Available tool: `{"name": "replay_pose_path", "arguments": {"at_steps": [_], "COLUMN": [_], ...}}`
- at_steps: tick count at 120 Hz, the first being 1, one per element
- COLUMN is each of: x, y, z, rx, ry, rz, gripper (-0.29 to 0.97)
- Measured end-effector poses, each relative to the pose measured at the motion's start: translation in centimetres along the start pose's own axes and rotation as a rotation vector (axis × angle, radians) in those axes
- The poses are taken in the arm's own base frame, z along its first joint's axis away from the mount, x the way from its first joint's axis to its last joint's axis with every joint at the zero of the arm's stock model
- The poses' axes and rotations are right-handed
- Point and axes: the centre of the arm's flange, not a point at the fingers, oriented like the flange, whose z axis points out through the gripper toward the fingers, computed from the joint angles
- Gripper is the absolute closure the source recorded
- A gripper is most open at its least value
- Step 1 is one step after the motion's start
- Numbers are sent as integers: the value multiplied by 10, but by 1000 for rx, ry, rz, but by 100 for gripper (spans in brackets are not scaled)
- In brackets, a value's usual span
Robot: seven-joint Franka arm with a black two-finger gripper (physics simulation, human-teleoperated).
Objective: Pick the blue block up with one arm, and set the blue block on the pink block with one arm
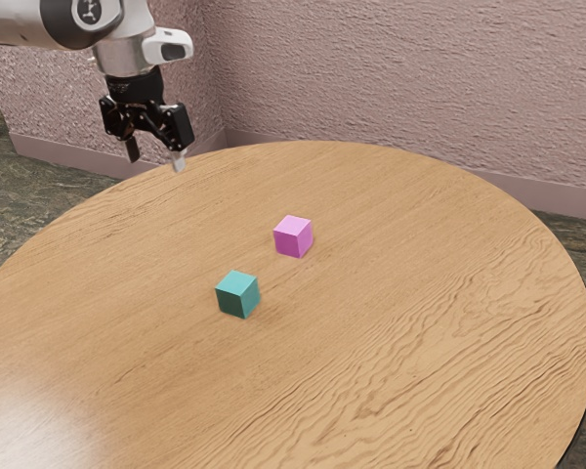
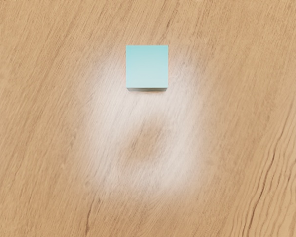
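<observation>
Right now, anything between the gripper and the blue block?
Nothing: the exterior view shows only bare table between gripper and blue block; the pink block sits off that line.

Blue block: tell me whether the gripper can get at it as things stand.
Probably yes. The blue block stands apart from the pink block, top and sides bare. The open gripper hangs high toward the exterior view's left, with nothing between them.

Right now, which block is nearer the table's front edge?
The blue block, teal-tinted: it sits in front of the pink block, toward the exterior view's left, not touching it.
</observation>
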Motion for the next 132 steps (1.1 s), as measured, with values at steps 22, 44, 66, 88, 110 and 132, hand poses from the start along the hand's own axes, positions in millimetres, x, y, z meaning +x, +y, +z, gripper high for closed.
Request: {"name": "replay_pose_path", "arguments": {"at_steps": [22, 44, 66, 88, 110, 132], "x": [-35, -42, -81, -76, -106, -36], "y": [-36, -52, -7, 165, 263, 48], "z": [-50, -48, -187, -157, -111, 16], "rx": [-11, -22, 48, 78, 98, 92], "ry": [18, -21, 226, 155, 78, -77], "rz": [-45, -47, 49, 431, 644, 229], "gripper": [0, 0, 0, 0, 0, 0]}}
